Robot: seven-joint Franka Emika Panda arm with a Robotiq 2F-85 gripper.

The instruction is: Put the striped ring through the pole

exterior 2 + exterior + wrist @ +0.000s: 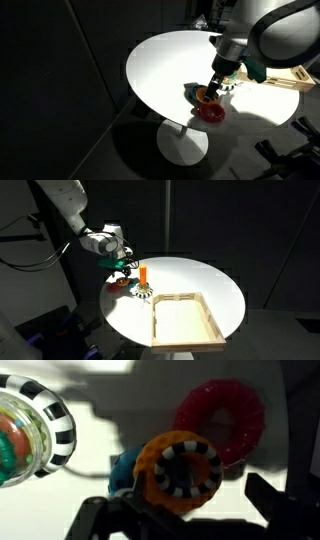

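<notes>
My gripper (190,512) is open and low over the table, also seen in both exterior views (120,266) (212,88). Between its fingers lies a black-and-white striped ring with an orange outer rim (180,472), not gripped. A second striped ring, clear with coloured beads inside (32,430), lies to the left; in an exterior view it (143,293) rests at the foot of the upright orange pole (143,275). The pole is out of the wrist view.
A red ring (222,420) (211,113) lies just beyond the orange-rimmed ring, and a blue piece (124,466) touches its left side. A shallow wooden tray (186,328) sits on the round white table (200,280) near its edge.
</notes>
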